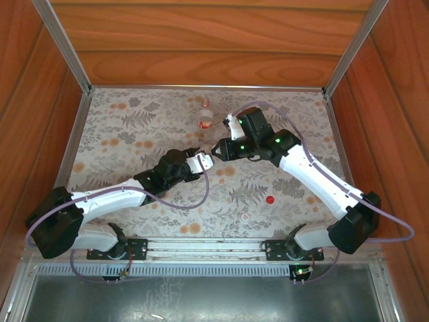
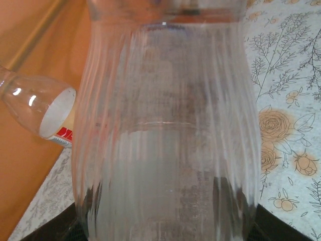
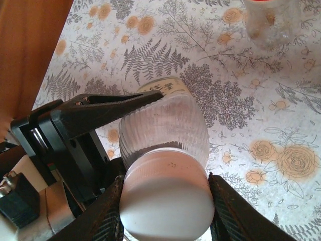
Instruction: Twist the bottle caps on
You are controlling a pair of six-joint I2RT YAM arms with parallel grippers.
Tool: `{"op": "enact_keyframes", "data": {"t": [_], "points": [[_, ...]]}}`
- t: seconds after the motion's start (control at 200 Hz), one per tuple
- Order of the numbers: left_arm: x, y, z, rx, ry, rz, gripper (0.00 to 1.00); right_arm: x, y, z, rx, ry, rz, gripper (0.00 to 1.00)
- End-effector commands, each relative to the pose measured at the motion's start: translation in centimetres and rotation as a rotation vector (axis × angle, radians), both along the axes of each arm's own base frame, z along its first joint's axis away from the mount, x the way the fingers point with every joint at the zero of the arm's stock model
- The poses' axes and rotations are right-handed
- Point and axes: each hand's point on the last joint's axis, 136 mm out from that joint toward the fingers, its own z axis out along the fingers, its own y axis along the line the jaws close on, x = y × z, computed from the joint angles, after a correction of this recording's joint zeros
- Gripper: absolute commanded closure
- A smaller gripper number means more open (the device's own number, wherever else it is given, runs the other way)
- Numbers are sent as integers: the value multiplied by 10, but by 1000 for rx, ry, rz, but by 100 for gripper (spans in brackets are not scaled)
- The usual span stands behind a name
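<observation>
White cap (image 3: 165, 196) sits low in the middle of the right wrist view, pinched on both sides by the fingers (image 3: 111, 213) of the right gripper (image 3: 165, 203), which are closed on it. The cap is at the neck end of the ribbed bottle (image 3: 165, 133), touching it (how far it is threaded on cannot be told).

That clear bottle takes up most of the left wrist view, and the dark fingers of the left gripper (image 1: 202, 162) press against its two lower sides, so the left gripper is clamped on the bottle. In the right wrist view, one black finger of the left gripper lies along the bottle's upper left side.

In the top view the two grippers meet tip to tip just above the centre of the frame, with the right gripper on the right.

A labelled bottle (image 1: 206, 119) with a red-and-white band stands on the floral table (image 1: 134, 121) towards the upper middle, near the grippers but apart from them. A red cap (image 1: 269, 199) lies lower right of centre, and a pale cap (image 1: 245, 217) lies near it, lower and to its left.
</observation>
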Motion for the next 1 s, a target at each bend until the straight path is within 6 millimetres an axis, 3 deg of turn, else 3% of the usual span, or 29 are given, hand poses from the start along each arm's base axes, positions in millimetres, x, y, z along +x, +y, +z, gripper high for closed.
{"op": "enact_keyframes", "data": {"t": [0.0,0.055,0.18,0.26,0.345,0.43,0.635,0.995], "points": [[1,1,-1,-34,-2,-12,52,-2,-4,19,28,-38,-6,64],[-6,-3,-4,-83,54,-62,52,-5,-6,26,13,-150,86,52],[-27,-11,-10,-152,169,-197,52,-28,-8,34,-27,-395,381,38],[-41,-16,-10,-183,230,-281,52,-55,-10,36,-18,-510,596,35],[-59,-22,-12,-192,290,-380,52,-66,-15,36,-53,-609,720,30],[-72,-26,-12,-194,333,-450,52,-75,-19,36,-82,-649,829,29],[-82,-29,-10,-202,367,-505,52,-90,-16,37,-59,-633,993,30],[-91,-32,-3,-219,388,-553,52,-78,-9,16,-120,-577,1056,36]]}}
